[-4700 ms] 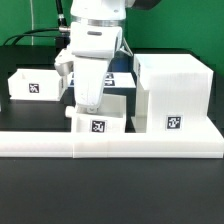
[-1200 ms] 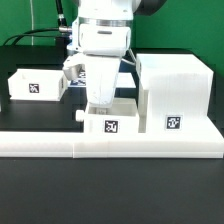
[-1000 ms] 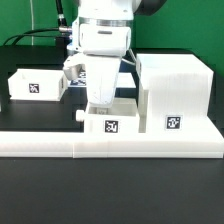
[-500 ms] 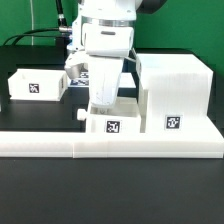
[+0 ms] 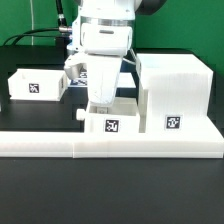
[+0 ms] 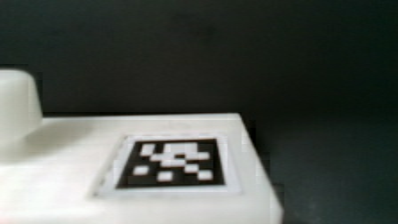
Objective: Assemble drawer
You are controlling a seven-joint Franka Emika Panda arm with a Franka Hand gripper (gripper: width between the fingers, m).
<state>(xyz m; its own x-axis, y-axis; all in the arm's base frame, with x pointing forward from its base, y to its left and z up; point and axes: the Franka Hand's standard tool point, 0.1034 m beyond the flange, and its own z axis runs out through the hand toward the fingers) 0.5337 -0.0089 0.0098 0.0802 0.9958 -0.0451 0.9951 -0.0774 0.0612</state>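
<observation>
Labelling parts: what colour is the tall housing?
The housing is white, seen best in the exterior view.

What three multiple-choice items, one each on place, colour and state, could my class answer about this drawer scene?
1. The middle drawer stands where?
A. at the exterior view's left of the housing
B. on top of it
C. at its right
2. The housing's colour?
A. black
B. white
C. red
3. The middle drawer is:
A. outside the housing
B. upside down
C. lying on its side
Answers: 1 A, its tagged front sits left of the housing's; 2 B, every visible wall is white; 3 A, it stands upright beside the housing.
</observation>
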